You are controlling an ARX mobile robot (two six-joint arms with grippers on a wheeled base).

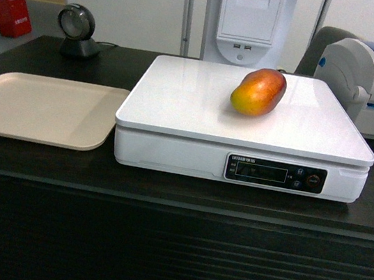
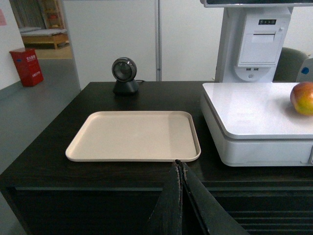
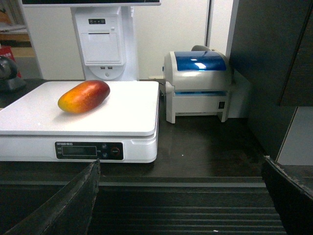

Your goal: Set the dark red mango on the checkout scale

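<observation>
Oval dark red and orange mango [image 1: 258, 91] lying on glossy white rectangular scale [image 1: 178, 103], well beyond both grippers, left gripper [image 2: 180, 169] fingers pressed together, right gripper [image 3: 181, 196] fingers spread wide

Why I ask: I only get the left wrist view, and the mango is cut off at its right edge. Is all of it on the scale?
Observer: Yes. In the head view the whole dark red mango lies on the scale, toward the right rear of its top plate and inside the edges.
Operator: Is the right gripper near it?
Observer: No. The right gripper is open and empty, low in front of the checkout, apart from the mango.
Operator: Can you read the weight?
Observer: No. The display panel is on the scale's front, right of centre, but any reading is too small to tell.
</observation>
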